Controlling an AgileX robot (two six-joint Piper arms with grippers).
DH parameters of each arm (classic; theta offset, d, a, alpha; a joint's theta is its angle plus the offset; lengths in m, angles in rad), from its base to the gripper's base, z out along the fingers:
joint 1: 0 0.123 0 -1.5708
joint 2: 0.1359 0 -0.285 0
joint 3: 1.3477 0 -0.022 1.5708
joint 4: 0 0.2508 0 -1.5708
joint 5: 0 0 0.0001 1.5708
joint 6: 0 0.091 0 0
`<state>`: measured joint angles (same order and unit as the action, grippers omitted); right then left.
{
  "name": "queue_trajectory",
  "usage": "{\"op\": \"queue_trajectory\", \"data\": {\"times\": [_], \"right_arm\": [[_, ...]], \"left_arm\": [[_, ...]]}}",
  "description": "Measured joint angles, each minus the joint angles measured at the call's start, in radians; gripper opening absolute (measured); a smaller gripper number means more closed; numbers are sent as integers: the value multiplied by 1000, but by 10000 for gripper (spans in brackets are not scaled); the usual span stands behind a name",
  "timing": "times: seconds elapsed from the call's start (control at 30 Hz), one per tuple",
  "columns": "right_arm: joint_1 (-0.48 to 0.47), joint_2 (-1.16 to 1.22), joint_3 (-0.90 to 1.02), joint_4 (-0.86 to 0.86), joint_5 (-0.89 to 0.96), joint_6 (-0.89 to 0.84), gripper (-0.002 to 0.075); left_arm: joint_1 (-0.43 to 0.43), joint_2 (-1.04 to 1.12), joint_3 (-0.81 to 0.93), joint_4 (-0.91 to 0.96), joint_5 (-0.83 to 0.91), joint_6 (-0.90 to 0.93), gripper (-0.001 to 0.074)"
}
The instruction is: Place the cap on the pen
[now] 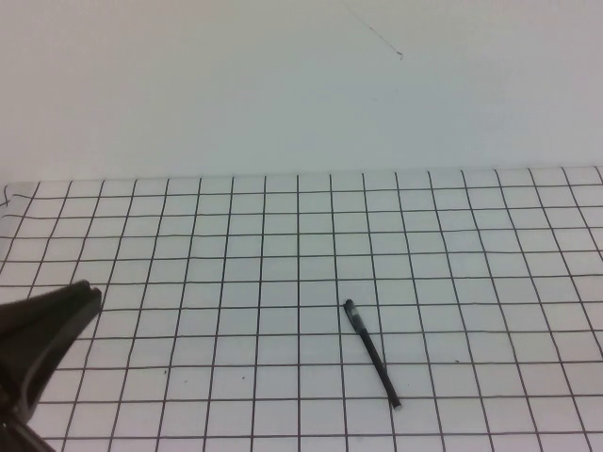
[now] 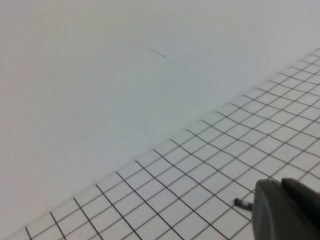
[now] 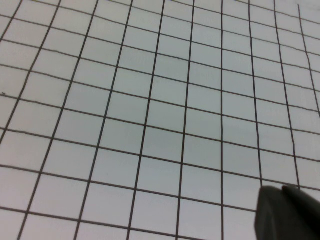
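The pen is a thin black stick lying slantwise on the grid mat, right of centre in the high view. Its near end is black and its far end is a little thicker. No separate cap shows. My left gripper is shut and empty at the lower left, several squares left of the pen. In the left wrist view the left gripper covers most of the pen; only a short dark end shows. My right gripper is shut and empty over bare squares, outside the high view.
The white grid mat covers the table and ends at a plain white wall at the back. A thin dark scratch marks the wall.
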<state>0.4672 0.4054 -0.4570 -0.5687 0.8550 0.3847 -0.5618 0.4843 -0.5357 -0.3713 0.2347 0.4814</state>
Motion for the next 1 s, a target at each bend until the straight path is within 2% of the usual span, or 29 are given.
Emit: {"op": "queue_trajectory", "data": {"times": [0.23, 0.73, 1.0], "right_arm": [[0, 0, 0, 4, 0, 0, 1], [0, 0, 0, 4, 0, 0, 1], [0, 0, 0, 2, 0, -2, 1]], "left_arm": [[0, 0, 0, 0, 89, 3, -1], [7, -13, 0, 2, 109, 2, -1], [239, -145, 4, 38, 177, 42, -1]]}}
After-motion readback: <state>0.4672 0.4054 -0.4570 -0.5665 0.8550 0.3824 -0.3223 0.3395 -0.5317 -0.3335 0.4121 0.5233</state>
